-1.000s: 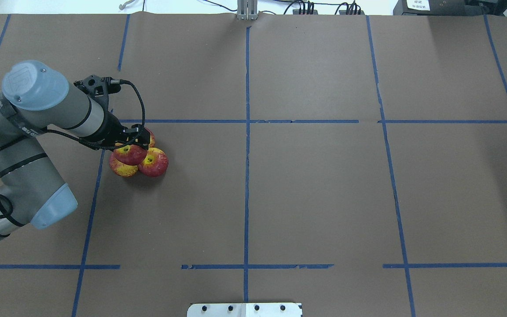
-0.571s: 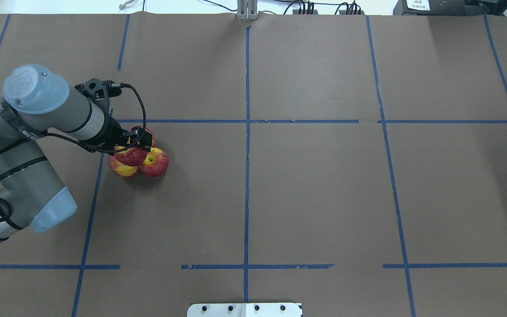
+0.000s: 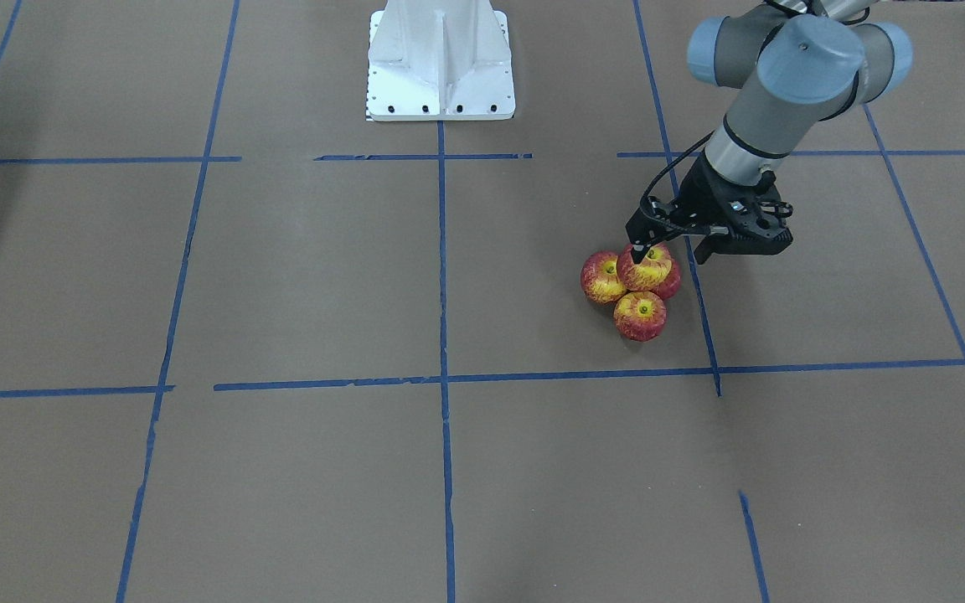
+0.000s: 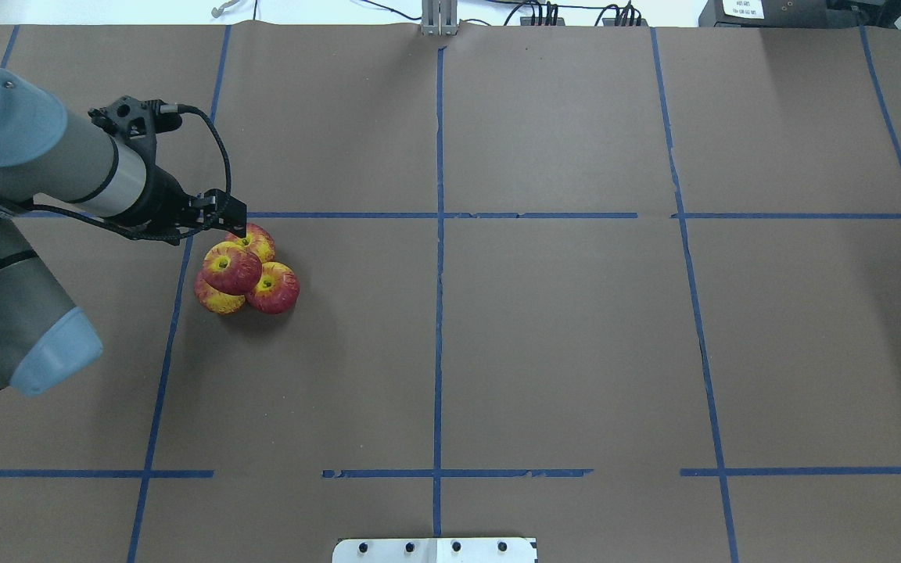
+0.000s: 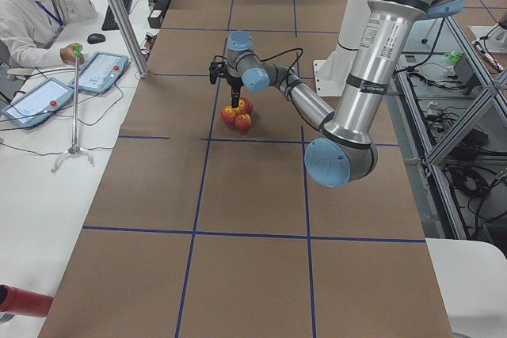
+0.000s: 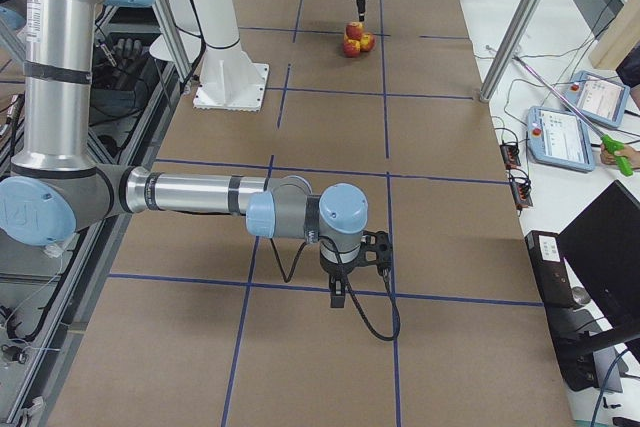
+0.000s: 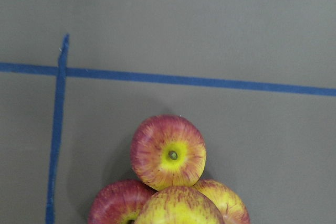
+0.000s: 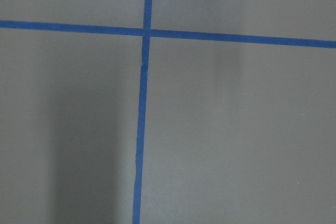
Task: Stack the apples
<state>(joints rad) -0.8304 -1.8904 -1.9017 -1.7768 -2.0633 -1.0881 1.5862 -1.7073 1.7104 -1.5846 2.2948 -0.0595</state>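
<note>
- Four glossy red-and-yellow toy apples, all in one tight cluster on the robot's left half of the brown paper-covered table (image 4: pixel 544 352).
- Three sit on the paper touching each other: far base apple (image 4: pixel 259 240), right base apple (image 4: pixel 274 289), near-left base apple (image 4: pixel 214 300).
- One top apple (image 4: pixel 231 268) rests on those three, stem dimple up, so the stack is three plus one.
- The cluster lies in a corner of the blue tape grid lines (image 4: pixel 341 215), just on the robot's side of the crosswise line and just beside a lengthwise one.
- One left gripper (image 3: pixel 668 251), black, two fingers, hangs over the stack's far edge; jaws apart, nothing between them.
- Versus a second ago, that gripper was down around the top apple. It has since let go and risen. All four apples are in the same spots.
- One right gripper (image 6: pixel 340 292) hangs high over bare paper at the other end of the table, well apart from the apples. Can't tell how its jaws stand.
- One white robot base plate (image 3: pixel 441 59).
</note>
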